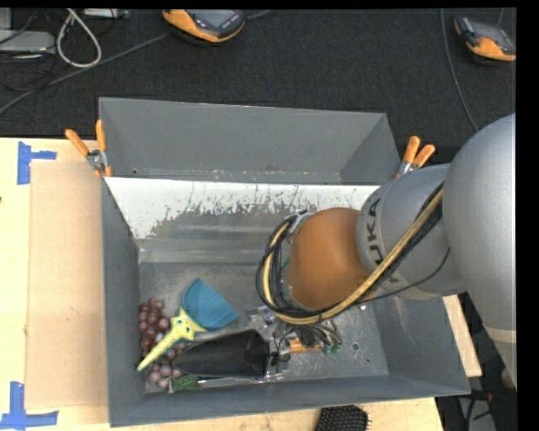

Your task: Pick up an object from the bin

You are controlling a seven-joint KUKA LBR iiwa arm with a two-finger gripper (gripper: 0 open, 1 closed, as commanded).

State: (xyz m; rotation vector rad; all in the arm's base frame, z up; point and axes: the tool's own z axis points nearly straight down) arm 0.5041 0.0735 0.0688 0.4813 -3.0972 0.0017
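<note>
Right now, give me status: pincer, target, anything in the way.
Pincer down at the right end of the black object. No hold confirmed. Yellow toy, blue piece and grape bunch crowd its left side.

Bkgd: floor (278, 67) is dark, near-black, carpet-like texture, filling the strip well beyond jaws toward top of view. Far up & left of jaws: white cable (80, 42) lying in a loop on it, w/ grey flat item (24, 40) at the edge beside it. Up & somewhat left of jaws, at top edge: orange-black device (205, 21), partly cut off. Up & right of jaws, in corner: 2nd orange-black device (487, 38). Below & slightly right of jaws, at btm edge: black ribbed item (341, 418), kind unclear. Light even; no hard shadows on floor.
</note>
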